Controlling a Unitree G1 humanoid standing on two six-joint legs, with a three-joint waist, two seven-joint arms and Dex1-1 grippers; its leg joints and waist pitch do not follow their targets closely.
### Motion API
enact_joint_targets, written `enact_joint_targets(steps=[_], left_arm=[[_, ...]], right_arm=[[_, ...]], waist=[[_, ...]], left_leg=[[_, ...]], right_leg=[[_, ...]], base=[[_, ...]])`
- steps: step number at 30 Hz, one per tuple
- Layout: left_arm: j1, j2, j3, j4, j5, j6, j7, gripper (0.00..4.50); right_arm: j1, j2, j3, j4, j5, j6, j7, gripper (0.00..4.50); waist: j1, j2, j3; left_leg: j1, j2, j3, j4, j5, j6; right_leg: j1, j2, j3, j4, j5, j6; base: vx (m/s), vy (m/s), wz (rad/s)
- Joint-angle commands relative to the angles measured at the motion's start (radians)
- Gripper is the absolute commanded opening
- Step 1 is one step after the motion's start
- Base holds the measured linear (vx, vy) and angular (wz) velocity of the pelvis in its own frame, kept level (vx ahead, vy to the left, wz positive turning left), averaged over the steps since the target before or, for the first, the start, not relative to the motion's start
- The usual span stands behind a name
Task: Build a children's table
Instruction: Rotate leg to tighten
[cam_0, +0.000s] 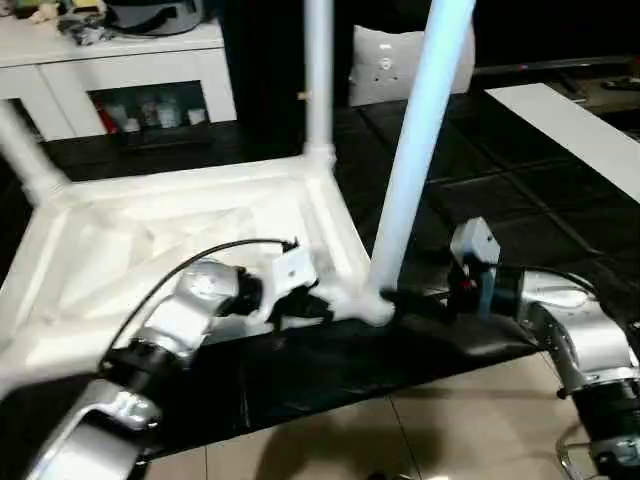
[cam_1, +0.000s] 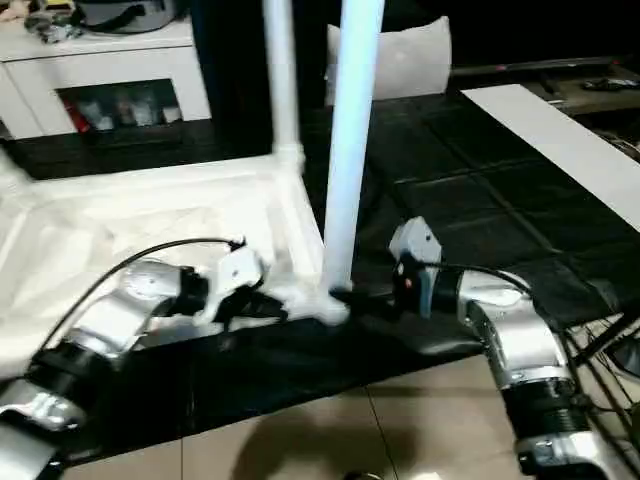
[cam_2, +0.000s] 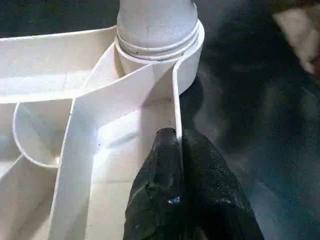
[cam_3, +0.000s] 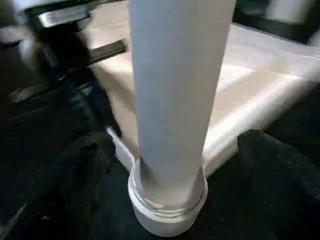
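Observation:
The children's table lies upside down, its ribbed white top (cam_0: 150, 250) on a black mat. A long white leg (cam_0: 415, 150) stands in the near right corner socket (cam_0: 372, 305). Another leg (cam_0: 318, 80) rises from the far corner, and a third (cam_0: 25, 155) from the left one. My left gripper (cam_0: 300, 305) is shut on the top's thin rim wall (cam_2: 176, 100) just beside the near right socket. My right gripper (cam_3: 175, 150) is open, and its black fingers (cam_3: 80, 165) stand on either side of the leg's base (cam_3: 170, 200), apart from it.
The black mat (cam_0: 330, 370) ends at a tiled floor (cam_0: 400, 440) close to me. A white cabinet with glass doors (cam_0: 120, 70) stands at the back left. A flat white panel (cam_0: 580, 130) lies to the right, and a white cushion-like object (cam_0: 385, 65) sits behind the legs.

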Motion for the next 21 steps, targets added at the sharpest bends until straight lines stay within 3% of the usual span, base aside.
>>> enact_joint_targets(steps=[1,4,7,9,11,12,14,21], left_arm=[[-0.006,0.008,-0.041,-0.035,0.003,-0.040,-0.072,0.00],[-0.009,0.029,-0.055,-0.034,0.009,-0.067,-0.108,0.00],[-0.015,0.044,-0.068,-0.025,0.021,-0.095,-0.138,0.00],[-0.017,0.049,-0.073,-0.023,0.021,-0.102,-0.150,0.00],[-0.018,0.051,-0.074,-0.022,0.021,-0.106,-0.156,0.00],[-0.022,0.055,-0.077,-0.022,0.020,-0.110,-0.166,0.00],[-0.025,0.057,-0.076,-0.022,0.018,-0.111,-0.175,0.00],[-0.035,0.061,-0.080,-0.010,0.018,-0.128,-0.193,0.00]], right_arm=[[-0.016,-0.016,0.021,0.015,0.010,-0.017,0.072,4.34],[-0.030,-0.035,0.060,0.050,-0.012,-0.067,0.141,4.01],[-0.049,-0.041,0.093,0.085,-0.026,-0.098,0.201,3.96],[-0.057,-0.038,0.097,0.095,-0.016,-0.092,0.229,3.66],[-0.062,-0.039,0.099,0.100,-0.012,-0.093,0.241,3.55],[-0.068,-0.043,0.107,0.102,0.000,-0.080,0.277,3.38],[-0.072,-0.044,0.112,0.104,0.001,-0.078,0.297,3.38],[-0.083,-0.032,0.124,0.148,0.001,-0.124,0.327,2.73]], waist=[[0.000,-0.012,-0.080],[0.010,-0.017,-0.081],[0.017,-0.020,-0.080],[0.021,-0.024,-0.080],[0.022,-0.022,-0.080],[0.021,-0.027,-0.080],[0.021,-0.025,-0.080],[0.024,-0.028,-0.082]], left_leg=[[-0.013,0.001,0.018,-0.066,-0.084,0.110],[-0.014,0.002,0.019,-0.066,-0.068,0.107],[-0.013,0.000,0.022,-0.066,-0.073,0.102],[-0.014,0.000,0.023,-0.066,-0.074,0.098],[-0.014,0.000,0.022,-0.066,-0.075,0.096],[-0.014,-0.001,0.023,-0.066,-0.082,0.093],[-0.014,-0.001,0.023,-0.066,-0.084,0.092],[-0.014,0.001,0.022,-0.067,-0.076,0.089]], right_leg=[[0.087,-0.036,0.059,-0.077,-0.402,-0.017],[0.089,-0.039,0.060,-0.071,-0.388,-0.033],[0.088,-0.039,0.062,-0.074,-0.411,-0.027],[0.089,-0.037,0.061,-0.075,-0.422,-0.017],[0.089,-0.037,0.060,-0.075,-0.425,-0.015],[0.088,-0.036,0.058,-0.076,-0.435,-0.009],[0.089,-0.036,0.058,-0.078,-0.439,-0.004],[0.088,-0.037,0.059,-0.075,-0.430,-0.009]], base=[[0.000,0.000,0.00],[0.000,0.000,0.00],[0.000,0.000,0.00],[0.000,0.000,0.00],[0.000,0.000,0.00],[0.000,0.000,0.00],[0.000,0.000,0.00],[0.000,0.000,0.00]])
